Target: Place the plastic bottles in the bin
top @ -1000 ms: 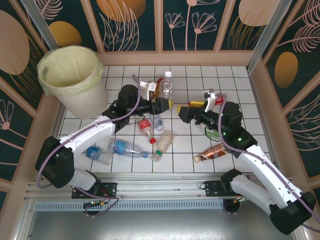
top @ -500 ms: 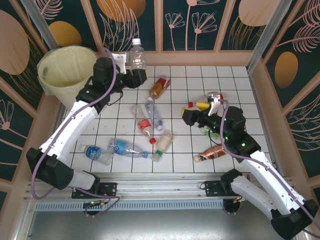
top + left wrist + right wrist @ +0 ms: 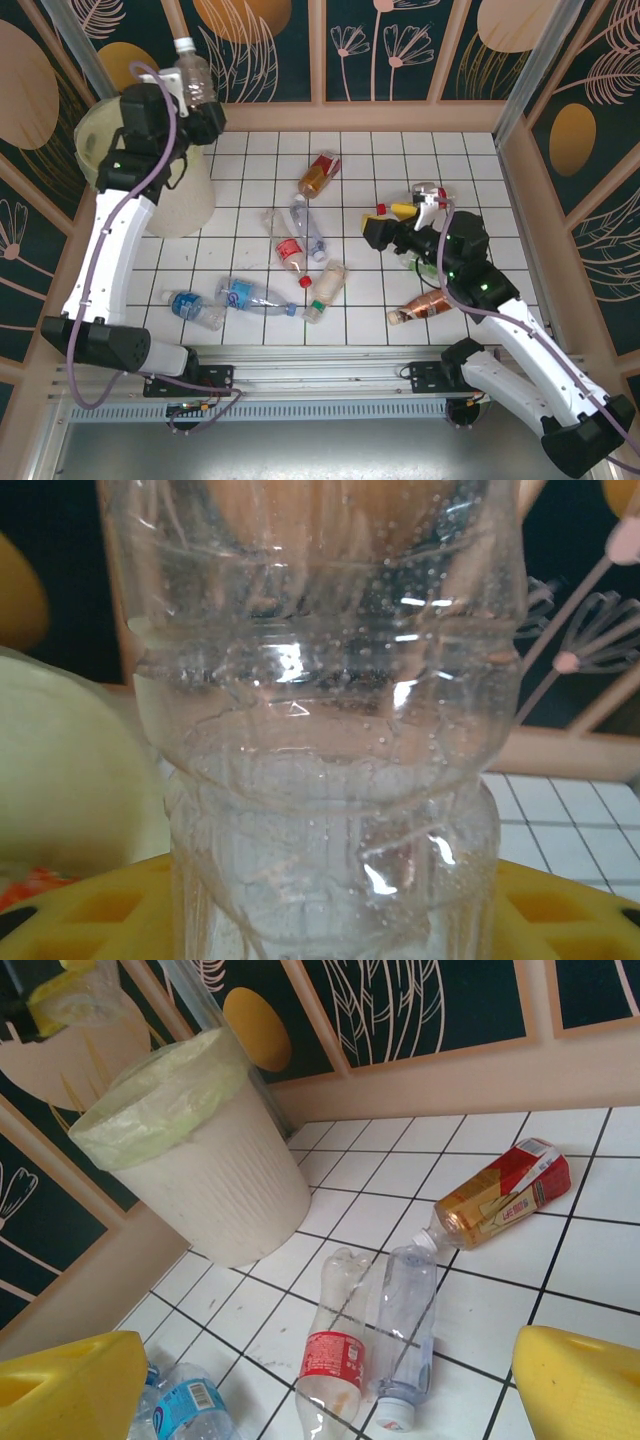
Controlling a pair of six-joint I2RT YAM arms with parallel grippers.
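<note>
Droplets inside the clear bottle (image 3: 320, 730) show at the left wrist; overhead, the left gripper (image 3: 203, 112) clamps it, raised by the bin (image 3: 185, 200) rim, far left. Right gripper (image 3: 330, 1370) gapes wide, empty. One bin, two arms; six loose bottles (image 3: 255, 295) lie mid-table, others crowd the right arm.

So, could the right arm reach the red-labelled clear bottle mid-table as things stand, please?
Probably yes. The red-labelled bottle lies on open tiles just ahead of the right arm's open jaws, but a clear bottle lying between could crowd the grip.
</note>
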